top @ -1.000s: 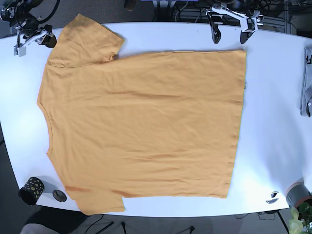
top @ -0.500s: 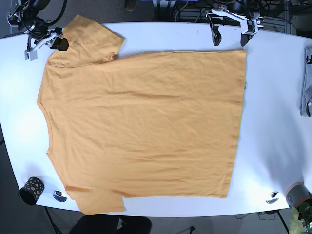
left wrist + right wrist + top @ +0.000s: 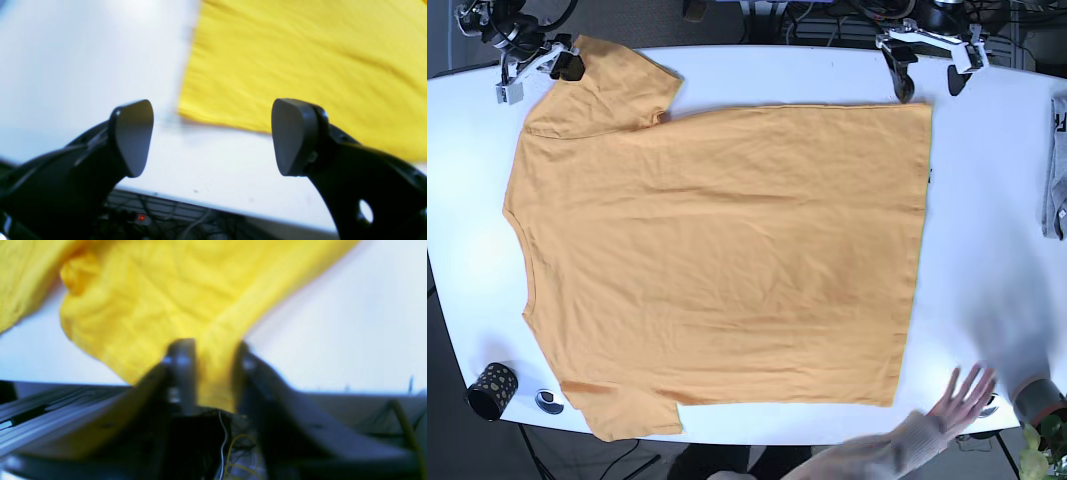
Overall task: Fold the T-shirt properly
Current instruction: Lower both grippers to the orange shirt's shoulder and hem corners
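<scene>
The orange-yellow T-shirt (image 3: 717,260) lies spread flat on the white table (image 3: 987,250), neck to the left and hem to the right. At the far left sleeve sits my right gripper (image 3: 564,66). In the right wrist view its fingers stand close together with sleeve fabric (image 3: 150,306) between them at the right gripper (image 3: 211,370). My left gripper (image 3: 927,86) hangs open over the table's far edge, just behind the hem's far corner. The left wrist view shows that corner of the T-shirt (image 3: 300,66) beyond the left gripper (image 3: 211,136), apart from both fingers.
A person's hand (image 3: 962,395) reaches in at the front right. A grey cloth (image 3: 1055,170) lies at the right edge. A black spotted cup (image 3: 489,390) and a small round object (image 3: 549,402) sit at the front left. Another round object (image 3: 987,405) lies front right.
My right gripper moved right along the far edge onto the sleeve. My left gripper shifted right and slightly forward, toward the hem corner. A hand has come in at the front right.
</scene>
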Available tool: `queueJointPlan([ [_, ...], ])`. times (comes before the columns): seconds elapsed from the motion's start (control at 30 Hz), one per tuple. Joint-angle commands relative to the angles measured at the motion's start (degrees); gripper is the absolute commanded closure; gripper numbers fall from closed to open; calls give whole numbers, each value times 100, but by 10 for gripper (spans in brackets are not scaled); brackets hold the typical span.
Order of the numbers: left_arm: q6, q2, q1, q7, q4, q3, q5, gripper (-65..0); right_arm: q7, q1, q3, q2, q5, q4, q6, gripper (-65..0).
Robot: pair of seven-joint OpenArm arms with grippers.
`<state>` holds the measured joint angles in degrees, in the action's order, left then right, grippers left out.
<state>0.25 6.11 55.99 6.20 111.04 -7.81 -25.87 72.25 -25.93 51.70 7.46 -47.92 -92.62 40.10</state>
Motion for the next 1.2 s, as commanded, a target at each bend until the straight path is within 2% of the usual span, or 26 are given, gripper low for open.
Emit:
queueJointPlan([
  [0.0,-56,26,67,-53,91,-49,-257,-518,103,-57,21,67,111,-61,-10,-33],
  [0.03,-56,35,23,-246,91,-102,-354,-518,103,-57,21,67,111,-61,-10,0],
  [0.2,-56,18,-399,-1134,100,-594,-706,-518,111,-31,12,67,111,-96,-10,0],
  [0.37,-65,9,-671,-1943,100,-929,-1268,-518,111,-31,12,102,111,-96,-10,0],
  [0.57,-73,35,-909,-2286,82,-929,-1453,-518,111,-22,12,102,102,-96,-10,0],
  [0.83,-73,18,-1436,-3086,-269,-920,-1488,-518,111,66,12,93,93,-96,-10,0],
  [1.07,-73,9,-1542,-3156,-559,-876,-1488,-518,111,136,12,93,93,-96,-10,0],
  [1.17,-73,18,-1621,-3156,-709,-665,-1488,-518,111,145,12,93,93,-96,-10,0],
])
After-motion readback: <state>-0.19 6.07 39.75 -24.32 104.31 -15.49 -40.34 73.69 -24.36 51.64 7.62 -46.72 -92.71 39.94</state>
